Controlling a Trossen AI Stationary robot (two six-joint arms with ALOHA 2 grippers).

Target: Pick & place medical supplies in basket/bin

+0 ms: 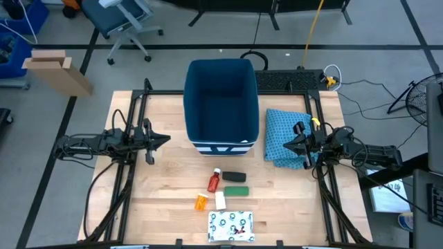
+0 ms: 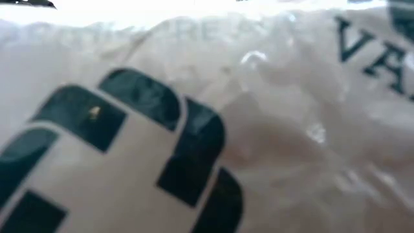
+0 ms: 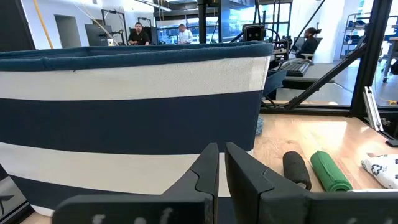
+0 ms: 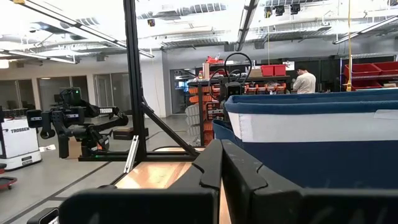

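Pale wooden planks make up the table [image 1: 166,187], and we see the deep dark-blue bin [image 1: 221,104] standing at about 12 o'clock from its middle, open and with nothing visible inside, a white pattern along its near lower edge.

We find the supplies clustered at 6 o'clock from the bin, well apart from it. The red bottle [image 1: 214,181] with its white cap lies tilted, just beside the black oblong [image 1: 234,177], and the green oblong [image 1: 236,190] lies directly below that one. At 7 o'clock from the red bottle sits the orange pill bottle [image 1: 201,202], with the white tube [image 1: 220,200] just beside it. The flat white packet [image 1: 231,226] lies nearest the table's front edge; its printed surface fills the whole low view.

Our left gripper [image 1: 165,139] hovers at 9 o'clock from the bin, its fingers pressed together on nothing, as the left wrist view confirms. Our right gripper [image 1: 288,146] sits at 3 o'clock from the bin, over the blue patterned cloth [image 1: 280,131], its fingers likewise clenched and holding nothing.
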